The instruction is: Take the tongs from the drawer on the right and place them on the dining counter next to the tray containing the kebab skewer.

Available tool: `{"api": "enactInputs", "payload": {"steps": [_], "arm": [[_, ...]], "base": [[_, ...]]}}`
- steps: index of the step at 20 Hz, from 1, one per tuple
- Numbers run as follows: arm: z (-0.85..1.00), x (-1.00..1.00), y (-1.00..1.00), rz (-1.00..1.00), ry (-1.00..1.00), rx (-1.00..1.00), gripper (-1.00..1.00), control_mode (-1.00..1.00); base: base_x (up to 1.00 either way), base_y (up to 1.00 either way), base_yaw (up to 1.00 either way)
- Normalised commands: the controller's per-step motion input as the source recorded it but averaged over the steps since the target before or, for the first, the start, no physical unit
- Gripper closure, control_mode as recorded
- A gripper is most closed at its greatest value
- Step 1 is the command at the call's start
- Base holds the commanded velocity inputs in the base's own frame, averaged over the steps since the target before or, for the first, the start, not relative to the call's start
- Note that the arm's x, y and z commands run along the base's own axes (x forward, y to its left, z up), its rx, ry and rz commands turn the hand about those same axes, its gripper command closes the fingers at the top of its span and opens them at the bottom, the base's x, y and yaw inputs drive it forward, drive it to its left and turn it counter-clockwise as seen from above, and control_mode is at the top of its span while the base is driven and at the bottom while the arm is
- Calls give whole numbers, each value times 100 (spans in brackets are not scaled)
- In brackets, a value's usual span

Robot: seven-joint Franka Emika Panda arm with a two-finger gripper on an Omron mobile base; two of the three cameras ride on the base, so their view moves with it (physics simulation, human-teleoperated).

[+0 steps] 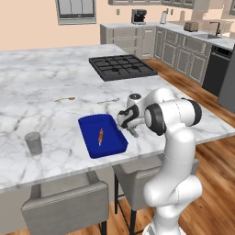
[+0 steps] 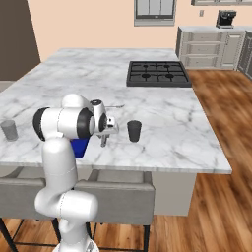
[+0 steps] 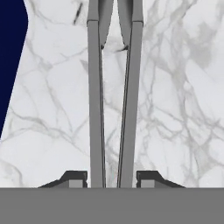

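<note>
No readable text, label, brand, number or sign anywhere in kitchen: none on counter, tray, hob, cups, cabinets or appliances along back wall.

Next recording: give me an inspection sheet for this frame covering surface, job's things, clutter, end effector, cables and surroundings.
Surface: white marble counter, black hob set into it.
Job's things: blue tray near the front edge holds the skewer; tongs in the end effector, over bare marble beside the tray.
Clutter: grey cup; dark cup; two thin cutlery pieces behind the tray.
End effector: end effector shut on the tongs, low over the counter.
Cables: nothing seen.
Surroundings: grey stools under the overhang, wood floor, cabinets and coffee maker at the back wall.
</note>
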Motion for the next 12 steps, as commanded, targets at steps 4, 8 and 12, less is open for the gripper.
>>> {"api": "enactInputs", "payload": {"steps": [4, 8, 12], "arm": [[-16, 0, 0, -2, 0, 0, 100, -100], [-17, 0, 0, 0, 0, 0, 100, -100], [-2, 0, 0, 0, -2, 0, -100, -100]], "base": [[0, 0, 0], [0, 0, 0], [0, 0, 0]]}}
